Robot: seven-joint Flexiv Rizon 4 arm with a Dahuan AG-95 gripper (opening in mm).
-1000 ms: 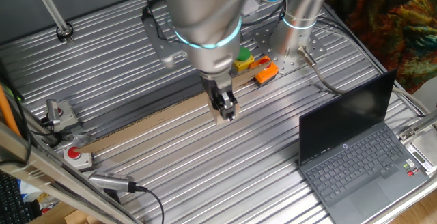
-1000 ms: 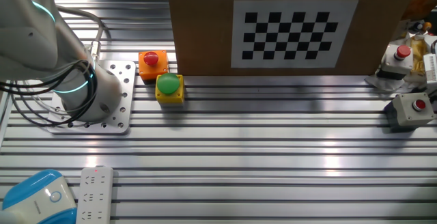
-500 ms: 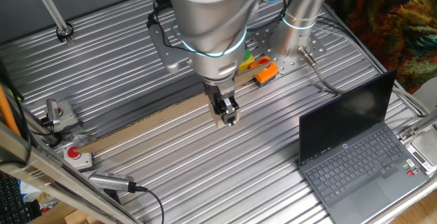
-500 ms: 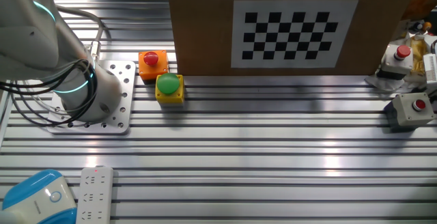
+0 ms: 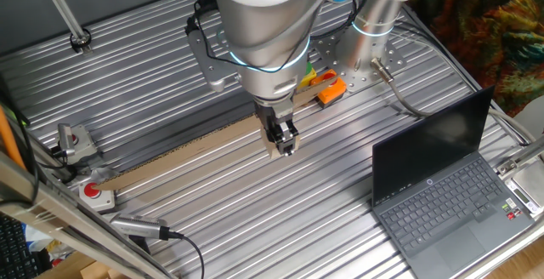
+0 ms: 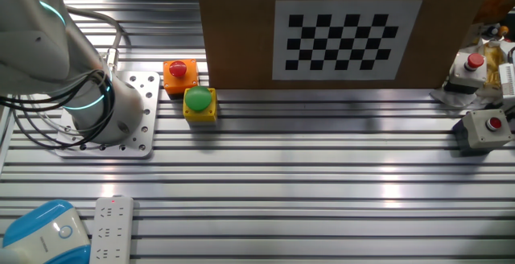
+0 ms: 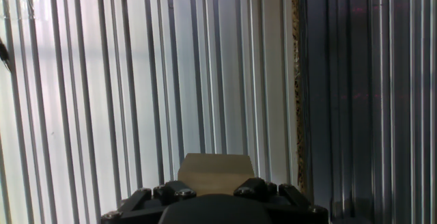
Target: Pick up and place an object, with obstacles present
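One fixed view: the arm reaches down over the ribbed table [image 5: 170, 236], with the gripper [image 5: 283, 143] high above it. The block [image 5: 278, 149] shows only as a tan sliver at the fingertips, in the air, clear of the strip. The fingers stand close together about the block, but actual grip is not resolvable here. The strip's long axis runs from down-left of the gripper, near the red button [image 5: 92, 190], up-right past it toward the orange piece [image 5: 331, 91] and yellow box [image 5: 304, 76] behind it. A laptop [image 5: 446, 185] sits well to the right of the gripper.

Hand view: this adds what the fixed view lacks. The block [image 7: 215, 173] appears as a pale tan face just ahead of the gripper body [image 7: 215, 203], centred on it. It is roughly square, with no clear long axis, and its edges are square to the table grooves. The fingertips themselves show at the bottom of the frame, on either side of the block, but closure cannot be confirmed. A speckled edge, which I take to be the strip [image 7: 295, 80], runs straight ahead and to the right of the block, parallel to the grooves.

Other fixed view: only the arm base [image 6: 96, 111], a checkerboard panel [image 6: 346, 35], the button boxes, a white power strip and a blue-and-white device are visible; neither gripper nor block shows.
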